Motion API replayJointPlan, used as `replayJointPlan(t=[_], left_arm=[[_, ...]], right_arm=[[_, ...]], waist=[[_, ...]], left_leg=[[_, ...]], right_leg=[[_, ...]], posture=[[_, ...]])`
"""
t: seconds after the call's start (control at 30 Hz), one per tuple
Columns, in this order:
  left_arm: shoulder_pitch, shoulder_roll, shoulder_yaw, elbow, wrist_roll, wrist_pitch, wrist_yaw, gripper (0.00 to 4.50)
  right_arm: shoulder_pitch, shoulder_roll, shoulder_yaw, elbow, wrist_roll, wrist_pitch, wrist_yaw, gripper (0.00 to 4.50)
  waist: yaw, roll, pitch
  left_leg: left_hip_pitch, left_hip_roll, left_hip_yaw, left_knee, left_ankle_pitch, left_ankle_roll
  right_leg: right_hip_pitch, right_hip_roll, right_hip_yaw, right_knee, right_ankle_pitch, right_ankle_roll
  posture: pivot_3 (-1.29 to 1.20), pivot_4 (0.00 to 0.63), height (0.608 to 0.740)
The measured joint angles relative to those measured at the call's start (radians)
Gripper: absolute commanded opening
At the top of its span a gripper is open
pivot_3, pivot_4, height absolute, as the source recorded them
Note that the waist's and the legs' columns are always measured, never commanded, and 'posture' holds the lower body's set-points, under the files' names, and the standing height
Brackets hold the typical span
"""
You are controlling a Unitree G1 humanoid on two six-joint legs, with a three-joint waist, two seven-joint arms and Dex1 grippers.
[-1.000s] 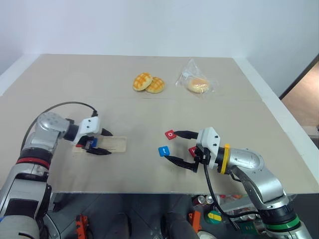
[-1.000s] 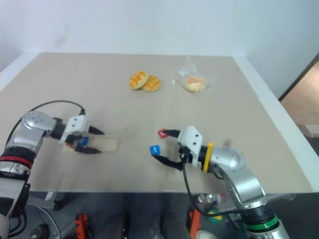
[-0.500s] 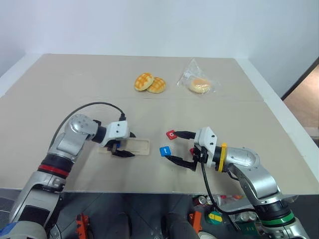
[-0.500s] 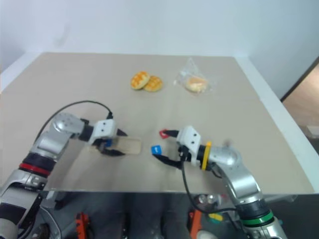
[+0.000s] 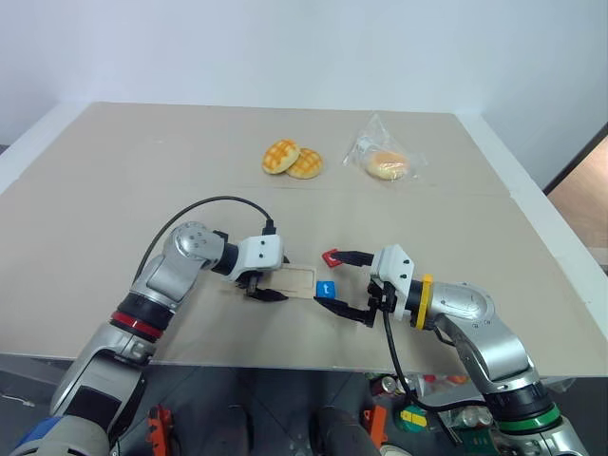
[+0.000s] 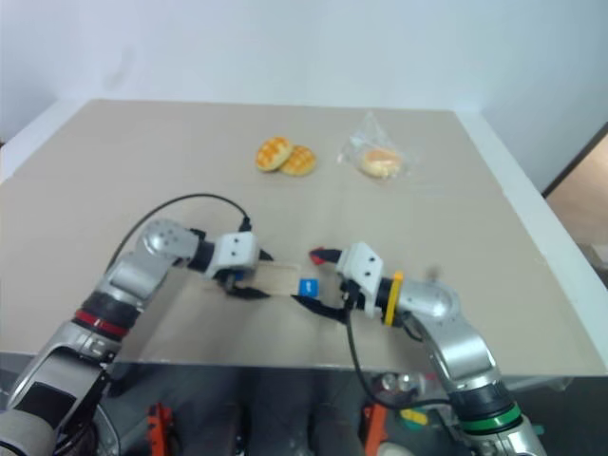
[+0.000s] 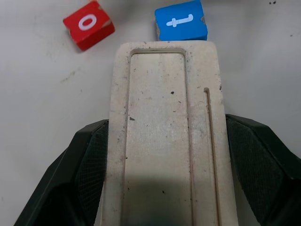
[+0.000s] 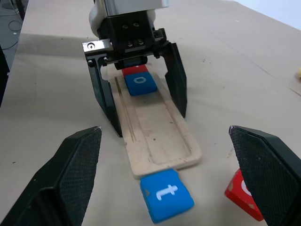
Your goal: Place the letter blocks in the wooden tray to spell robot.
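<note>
My left gripper point(image 5: 262, 285) is shut on the wooden tray point(image 5: 298, 281), one black finger along each long side. At the gripped end the tray holds a blue o block point(image 8: 139, 84) with a red block point(image 8: 128, 70) behind it. The tray's free end touches the blue t block point(image 5: 326, 290), which lies on the table. A red o block point(image 5: 330, 257) lies just beyond it. My right gripper point(image 5: 332, 281) stands wide open around the blue t block, its upper fingertip beside the red o block, and it holds nothing.
Two golden buns point(image 5: 292, 159) and a bagged bun point(image 5: 385, 163) lie far back on the beige table point(image 5: 142, 190). The table's front edge runs close below both grippers.
The left gripper has slid the tray to the right across the table, until its free end meets the blue t block. The right gripper has stayed in place, open.
</note>
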Motion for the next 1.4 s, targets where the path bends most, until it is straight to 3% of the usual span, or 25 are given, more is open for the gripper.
replayJointPlan(t=[0.47,0.93,1.0,1.03,1.3,1.4], left_arm=[[-0.022,-0.049,-0.053,-0.01,0.007,0.028,0.019,3.21],[-0.007,-0.083,-0.051,-0.073,0.001,0.198,0.099,3.21],[0.003,-0.079,-0.051,-0.089,-0.003,0.218,0.099,4.21],[0.01,-0.078,-0.048,-0.099,-0.007,0.234,0.102,4.48],[0.026,-0.049,-0.042,-0.17,-0.053,0.306,0.084,4.48],[0.034,-0.003,-0.009,-0.238,-0.144,0.356,0.025,4.48]], right_arm=[[0.043,-0.038,-0.034,0.005,0.0,-0.023,0.003,4.5],[0.072,-0.052,-0.066,0.016,0.004,-0.026,0.019,4.5],[0.072,-0.052,-0.066,0.031,0.004,-0.025,0.025,4.5],[0.072,-0.052,-0.067,0.035,0.004,-0.026,0.028,4.5],[0.042,-0.062,-0.096,0.061,0.025,-0.013,0.032,4.5],[0.027,-0.102,-0.143,0.077,0.051,0.012,0.042,4.5]], waist=[[-0.001,0.0,0.0],[-0.001,0.0,0.0],[-0.001,0.0,0.0],[-0.001,0.0,0.0],[-0.002,0.002,0.001],[-0.004,0.002,0.002]], left_leg=[[-0.001,-0.004,0.0,0.0,0.0,0.0],[-0.001,-0.006,-0.001,0.001,0.001,0.002],[-0.001,-0.006,-0.001,0.0,0.001,0.002],[-0.001,-0.006,-0.001,0.0,0.001,0.002],[-0.006,-0.006,-0.002,-0.001,0.001,0.002],[-0.006,-0.005,-0.002,-0.001,0.001,0.002]], right_leg=[[0.0,-0.002,0.004,-0.001,-0.001,0.004],[0.002,-0.001,0.006,-0.001,0.0,0.006],[0.002,-0.001,0.006,-0.001,-0.001,0.006],[0.001,-0.001,0.006,-0.001,-0.001,0.006],[-0.003,-0.001,0.006,-0.001,-0.002,0.006],[-0.004,-0.001,0.006,-0.001,-0.002,0.006]], posture=[[0.0,0.15,0.74],[0.0,0.15,0.74],[0.0,0.15,0.74],[0.0,0.15,0.74],[0.0,0.15,0.74],[0.0,0.15,0.74]])
